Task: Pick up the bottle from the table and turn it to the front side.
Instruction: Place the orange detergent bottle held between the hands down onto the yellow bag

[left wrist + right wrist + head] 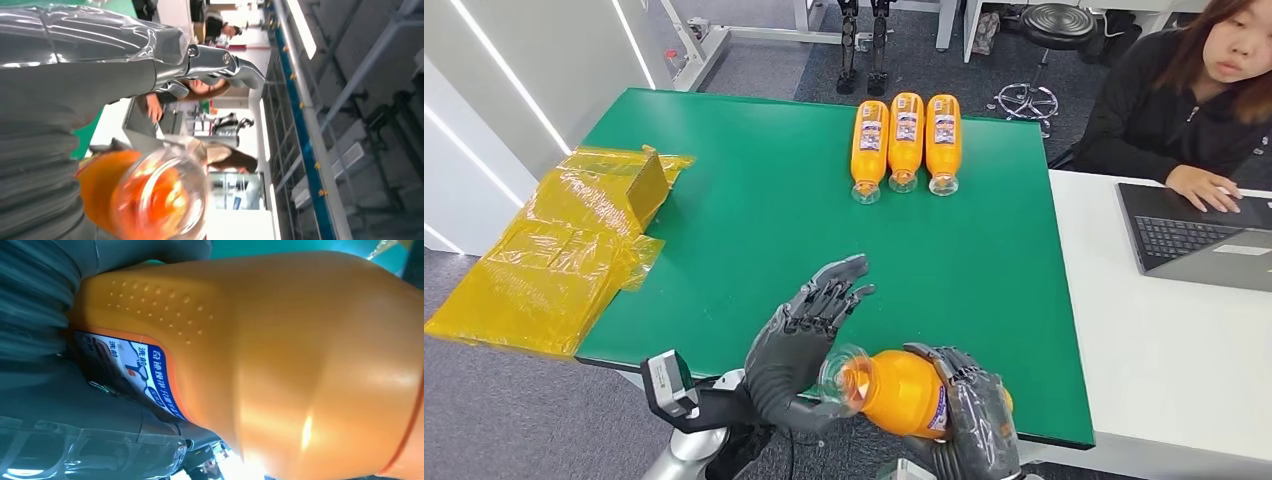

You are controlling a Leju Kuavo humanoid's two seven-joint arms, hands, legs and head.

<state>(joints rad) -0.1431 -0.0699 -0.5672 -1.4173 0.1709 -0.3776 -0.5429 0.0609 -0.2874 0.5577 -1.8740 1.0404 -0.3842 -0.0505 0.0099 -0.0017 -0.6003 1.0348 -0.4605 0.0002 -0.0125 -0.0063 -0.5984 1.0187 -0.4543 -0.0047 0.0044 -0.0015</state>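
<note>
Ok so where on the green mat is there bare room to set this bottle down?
The wide middle of the green mat, between the three lying bottles at the far edge and the hands near the front, is bare. The right strip beside the white table is also free. The far edge is bare left of the bottles; yellow wrapping overlaps the left edge.

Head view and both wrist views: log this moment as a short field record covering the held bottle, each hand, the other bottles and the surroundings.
held bottle: orange bottle, lying sideways above the green table's near edge, clear cap toward the left hand
right hand: grips the bottle's body, label under its fingers
left hand: fingers spread, beside the cap
other bottles: three orange bottles lying side by side at the far edge
surroundings: yellow wrap at left; person at laptop
</note>
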